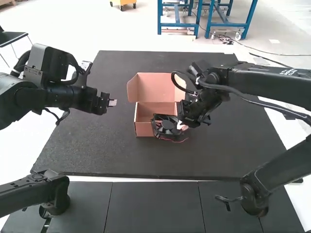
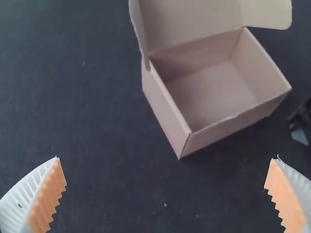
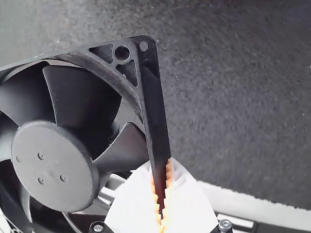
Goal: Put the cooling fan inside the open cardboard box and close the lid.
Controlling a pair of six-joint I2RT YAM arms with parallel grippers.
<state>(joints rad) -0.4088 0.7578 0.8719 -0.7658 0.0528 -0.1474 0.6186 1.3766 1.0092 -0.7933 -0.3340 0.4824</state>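
Cooling fan (image 1: 167,127), pinched by its frame in my right gripper (image 3: 160,196), hung at a corner of the cardboard box (image 1: 146,119), not yet inside; lid (image 1: 150,87) stood open, left gripper (image 2: 165,194) spread wide.

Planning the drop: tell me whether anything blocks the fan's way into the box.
Nothing visible does. The right claw holds the fan by its frame beside the box; its lid stands open, its inside bare, the left claw well apart.
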